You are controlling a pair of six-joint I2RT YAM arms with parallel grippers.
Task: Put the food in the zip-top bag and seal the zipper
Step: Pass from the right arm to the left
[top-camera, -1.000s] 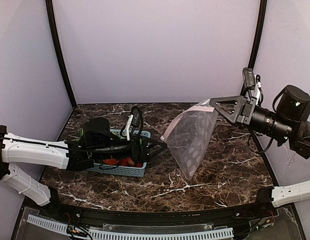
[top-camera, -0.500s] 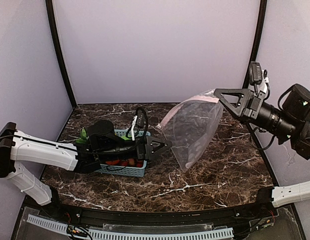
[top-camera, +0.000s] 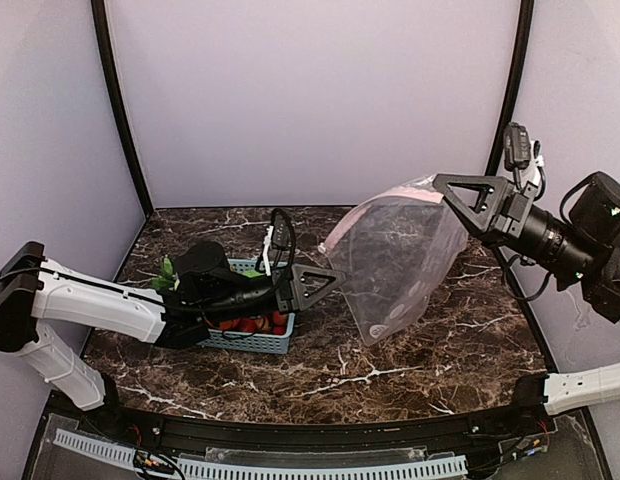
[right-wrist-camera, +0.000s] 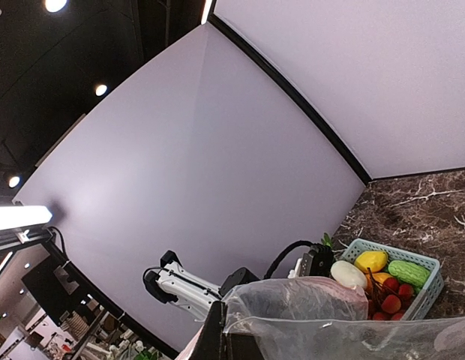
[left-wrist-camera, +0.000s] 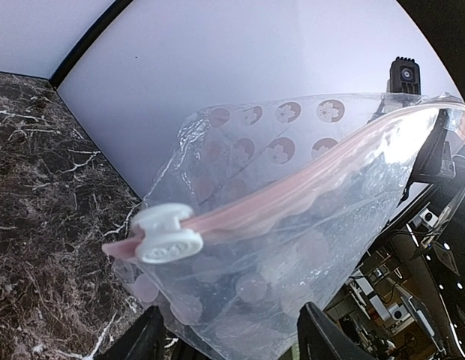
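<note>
Reaching with an open left claw toward the hanging bag's mouth.

The left gripper (top-camera: 330,280) has its jaws apart, gripping nothing, just short of the white slider (left-wrist-camera: 166,238) at the near end of the zipper (left-wrist-camera: 307,191). That pink strip runs up and away to the right gripper (top-camera: 445,190), which is clamped on the far top corner so the zip-top bag (top-camera: 395,265) hangs above the table. The food (top-camera: 252,323) sits in the blue basket (top-camera: 252,342) behind the left claw, so I'd say that arm is the nearer one for loading.
</note>
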